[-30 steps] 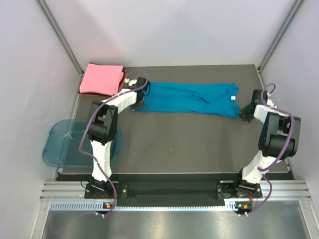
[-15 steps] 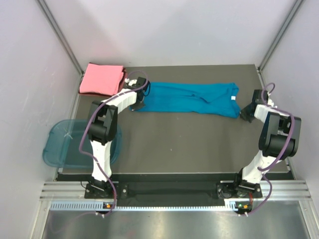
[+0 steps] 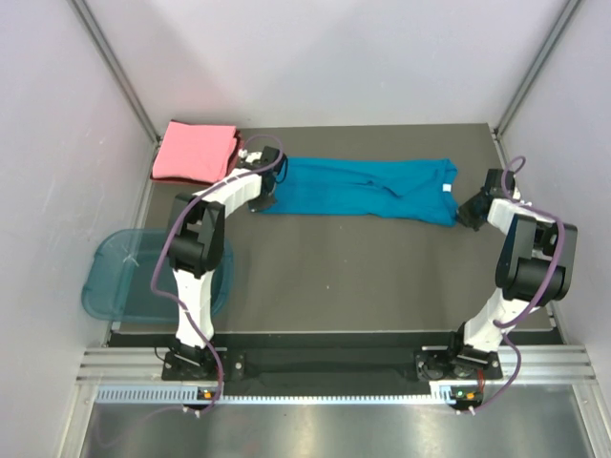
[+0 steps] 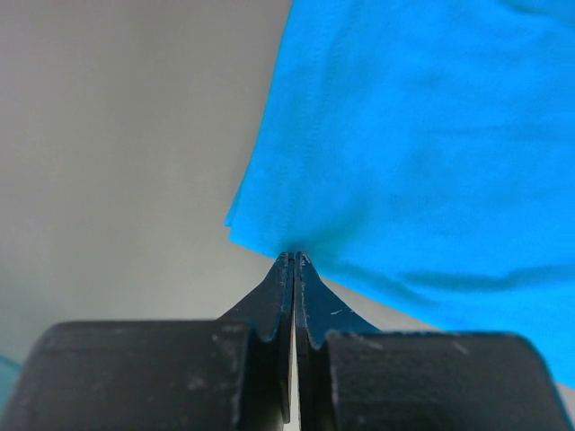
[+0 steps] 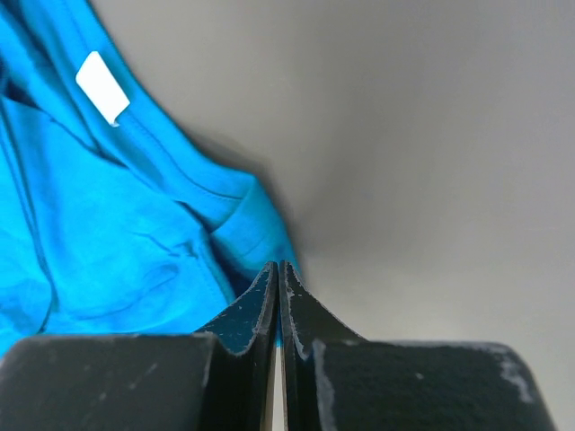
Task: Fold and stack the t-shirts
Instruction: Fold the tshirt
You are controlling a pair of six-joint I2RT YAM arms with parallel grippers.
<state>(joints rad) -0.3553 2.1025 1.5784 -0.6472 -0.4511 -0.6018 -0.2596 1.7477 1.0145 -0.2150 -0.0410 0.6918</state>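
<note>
The teal-blue t-shirt [image 3: 363,191] lies folded into a long strip across the back of the dark table [image 3: 363,277]. Its white neck label [image 5: 101,87] is at the right end. My left gripper [image 3: 267,197] is at the strip's left end; in the left wrist view its jaws [image 4: 295,258] are shut, pinching a corner of the teal hem [image 4: 413,144]. My right gripper [image 3: 468,214] is at the right end, shut [image 5: 277,267] on the teal edge [image 5: 135,233] near the collar. The salmon-pink t-shirt [image 3: 196,151] lies folded at the back left corner.
A translucent blue tub [image 3: 124,277] sits on the table's front left corner, jutting past the left edge, beside the left arm's base. Pale walls close in the back and both sides. The metal rail [image 3: 315,367] with the arm bases runs along the near edge.
My right gripper has shut on the shirt's right edge and barely moved. The left gripper and both shirts have stayed where they were.
</note>
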